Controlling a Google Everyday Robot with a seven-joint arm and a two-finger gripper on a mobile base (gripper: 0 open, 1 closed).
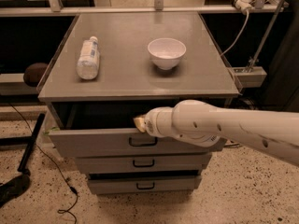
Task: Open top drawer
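While the top drawer [93, 143] stood partly open under the cabinet top [126, 80], its dark inside showing, I saw the gripper [139, 122] at the front's upper edge, just above the black handle [143, 142]. Whether it gripped anything, I could not tell. A bottle [88, 59] lay above, near a white bowl [167, 52].

White rounded arm [224, 125] w/ small dark holes, yellowish tool [139, 122] at top drawer [93, 141] rim
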